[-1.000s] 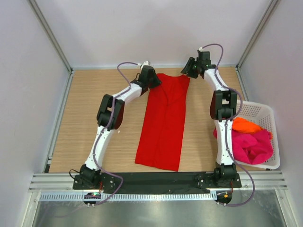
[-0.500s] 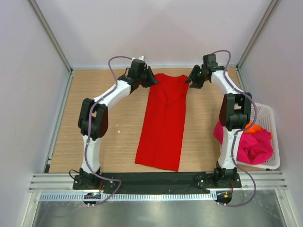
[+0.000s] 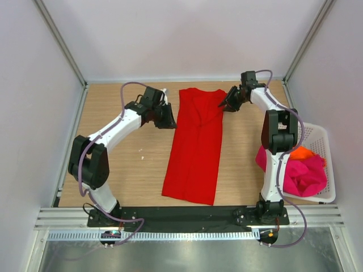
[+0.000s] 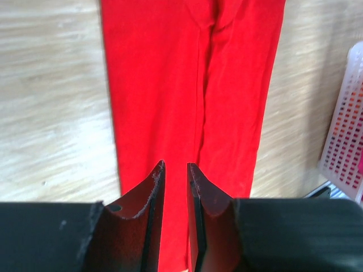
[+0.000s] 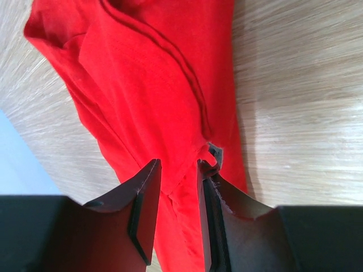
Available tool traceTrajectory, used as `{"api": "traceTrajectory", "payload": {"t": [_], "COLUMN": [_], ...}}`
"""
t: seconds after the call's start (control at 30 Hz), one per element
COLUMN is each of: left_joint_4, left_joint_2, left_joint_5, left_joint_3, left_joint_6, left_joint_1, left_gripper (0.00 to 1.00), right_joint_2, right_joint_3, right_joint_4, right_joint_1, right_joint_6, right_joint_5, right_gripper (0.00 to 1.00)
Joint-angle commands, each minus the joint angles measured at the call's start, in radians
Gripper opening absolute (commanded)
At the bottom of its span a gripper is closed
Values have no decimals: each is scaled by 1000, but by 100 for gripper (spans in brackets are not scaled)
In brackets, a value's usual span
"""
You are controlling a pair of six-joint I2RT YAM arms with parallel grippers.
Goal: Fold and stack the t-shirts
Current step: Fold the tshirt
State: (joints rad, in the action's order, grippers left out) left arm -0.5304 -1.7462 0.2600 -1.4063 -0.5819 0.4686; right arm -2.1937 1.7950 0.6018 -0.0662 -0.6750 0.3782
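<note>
The bright red t-shirt (image 3: 195, 144) lies flat on the wooden table, folded lengthwise into a long strip. My left gripper (image 3: 169, 120) hangs beside its upper left edge; in the left wrist view (image 4: 176, 166) its jaws stand a narrow gap apart with nothing between them, the red shirt (image 4: 193, 85) below. My right gripper (image 3: 223, 105) is at the shirt's upper right edge; in the right wrist view (image 5: 178, 164) its jaws are apart over a raised fold of red cloth (image 5: 142, 73) near a grey label (image 5: 216, 153). The magenta-pink shirt (image 3: 303, 173) and orange shirt (image 3: 295, 150) lie bunched in the basket.
A white plastic lattice basket (image 3: 323, 131) stands at the table's right edge; its wall also shows in the left wrist view (image 4: 346, 141). White enclosure walls surround the table. A black strip and metal rail run along the near edge.
The left gripper has left the shirt's top left corner. The left arm rose and moved to the left of the shirt. The right gripper slid slightly along the shirt's upper right edge. The collar end now lies wider.
</note>
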Motion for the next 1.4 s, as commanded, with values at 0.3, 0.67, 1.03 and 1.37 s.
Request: {"api": "traceTrajectory", "payload": {"t": [0.3, 0.67, 1.03, 1.37], "left_joint_4": [-62, -66, -66, -74], "left_joint_2": [68, 63, 91, 86], "left_joint_5": [31, 45, 61, 78], "left_joint_3": [4, 15, 56, 52], "left_joint_6": [51, 51, 51, 42], "left_joint_1": [-21, -44, -87, -111], "left_gripper": [22, 22, 21, 21], "right_joint_2": [-77, -94, -29, -87], "right_joint_3": [38, 27, 55, 41], "right_joint_4": [-50, -46, 50, 36], "right_joint_1": [-6, -4, -6, -6], "right_joint_6": [-35, -87, -48, -64], "right_joint_5": [34, -38, -90, -56], "right_gripper": [38, 31, 1, 17]}}
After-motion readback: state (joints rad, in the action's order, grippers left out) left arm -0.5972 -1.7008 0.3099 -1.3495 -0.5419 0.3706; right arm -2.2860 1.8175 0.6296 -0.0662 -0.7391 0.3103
